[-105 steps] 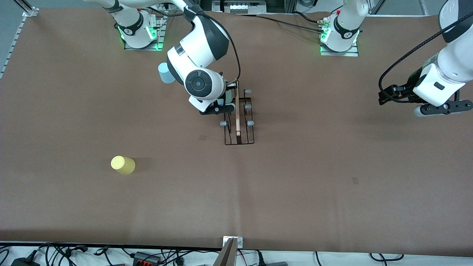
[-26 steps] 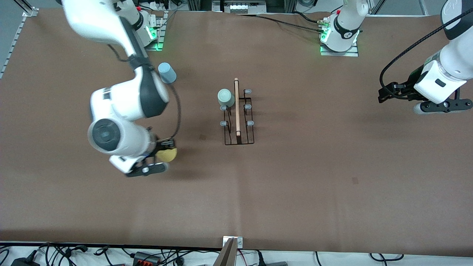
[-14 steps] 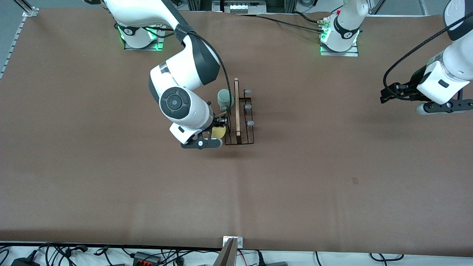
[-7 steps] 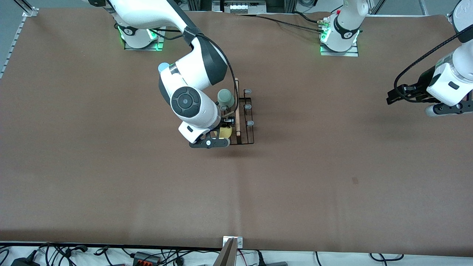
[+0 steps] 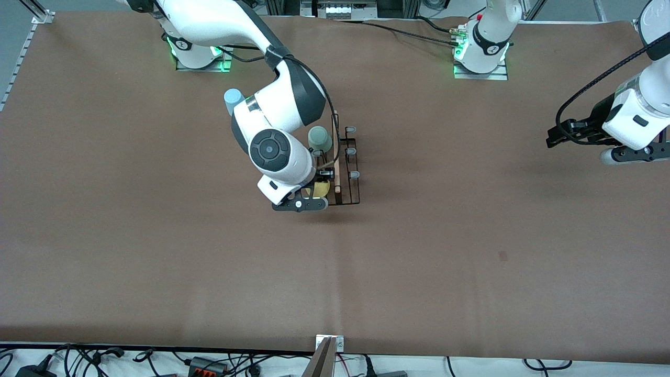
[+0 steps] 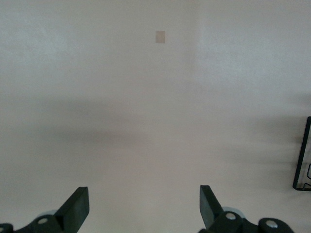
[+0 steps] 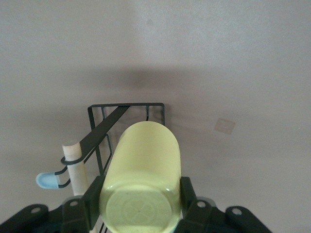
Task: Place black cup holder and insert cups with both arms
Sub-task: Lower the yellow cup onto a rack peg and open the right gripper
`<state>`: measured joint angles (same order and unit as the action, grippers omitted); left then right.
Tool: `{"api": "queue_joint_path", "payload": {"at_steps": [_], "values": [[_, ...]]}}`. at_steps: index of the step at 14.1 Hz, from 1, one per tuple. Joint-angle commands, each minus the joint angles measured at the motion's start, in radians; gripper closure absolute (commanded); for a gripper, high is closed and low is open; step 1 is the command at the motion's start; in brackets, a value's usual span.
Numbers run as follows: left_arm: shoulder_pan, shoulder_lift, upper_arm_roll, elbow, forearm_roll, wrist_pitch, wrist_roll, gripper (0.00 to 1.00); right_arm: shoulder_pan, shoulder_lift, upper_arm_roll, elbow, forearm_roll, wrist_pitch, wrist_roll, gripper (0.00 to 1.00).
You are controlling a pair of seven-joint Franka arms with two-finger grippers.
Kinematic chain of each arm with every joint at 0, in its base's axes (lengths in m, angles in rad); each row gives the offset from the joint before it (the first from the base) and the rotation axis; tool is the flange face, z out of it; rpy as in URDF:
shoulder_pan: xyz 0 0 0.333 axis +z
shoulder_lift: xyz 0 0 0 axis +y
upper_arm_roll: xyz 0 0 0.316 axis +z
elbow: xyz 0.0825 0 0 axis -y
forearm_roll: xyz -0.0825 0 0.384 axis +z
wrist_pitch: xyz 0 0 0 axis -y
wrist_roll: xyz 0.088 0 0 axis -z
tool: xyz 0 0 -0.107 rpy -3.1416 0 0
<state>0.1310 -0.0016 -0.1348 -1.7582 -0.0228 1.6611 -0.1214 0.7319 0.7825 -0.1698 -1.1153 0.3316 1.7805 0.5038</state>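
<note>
Right wrist view: plain yellow cup (image 7: pixel 141 184) unlabelled, tool-gripped.

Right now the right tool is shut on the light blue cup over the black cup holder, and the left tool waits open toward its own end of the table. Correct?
Not quite: the cup in the right tool is the yellow cup, as the right wrist view shows. The light blue cup stands on the table. The rest holds: it is over the black cup holder, and the left tool waits open.
</note>
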Motion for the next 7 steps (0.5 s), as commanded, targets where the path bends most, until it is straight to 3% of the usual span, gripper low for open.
{"api": "queue_joint_path", "payload": {"at_steps": [1, 3, 4, 5, 6, 7], "values": [[0.005, 0.011, -0.005, 0.026, -0.005, -0.024, 0.06, 0.0, 0.009, 0.012, -0.002, -0.009, 0.01, 0.013, -0.008, 0.74], [0.007, 0.011, -0.005, 0.026, -0.006, -0.024, 0.058, 0.0, 0.009, 0.012, -0.002, -0.018, 0.012, 0.014, 0.002, 0.71], [0.007, 0.011, -0.005, 0.026, -0.006, -0.023, 0.052, 0.0, 0.011, 0.014, -0.002, -0.023, 0.009, 0.016, -0.002, 0.63], [0.007, 0.011, -0.002, 0.026, -0.006, -0.024, 0.049, 0.0, 0.009, 0.014, -0.002, -0.023, 0.009, 0.016, 0.001, 0.17], [0.007, 0.011, 0.0, 0.026, -0.008, -0.023, 0.049, 0.0, 0.009, 0.012, -0.002, -0.023, 0.01, 0.016, 0.007, 0.0], [0.007, 0.011, 0.001, 0.026, -0.008, -0.023, 0.049, 0.0, 0.009, 0.009, -0.002, -0.021, 0.01, 0.014, 0.012, 0.0]]}}
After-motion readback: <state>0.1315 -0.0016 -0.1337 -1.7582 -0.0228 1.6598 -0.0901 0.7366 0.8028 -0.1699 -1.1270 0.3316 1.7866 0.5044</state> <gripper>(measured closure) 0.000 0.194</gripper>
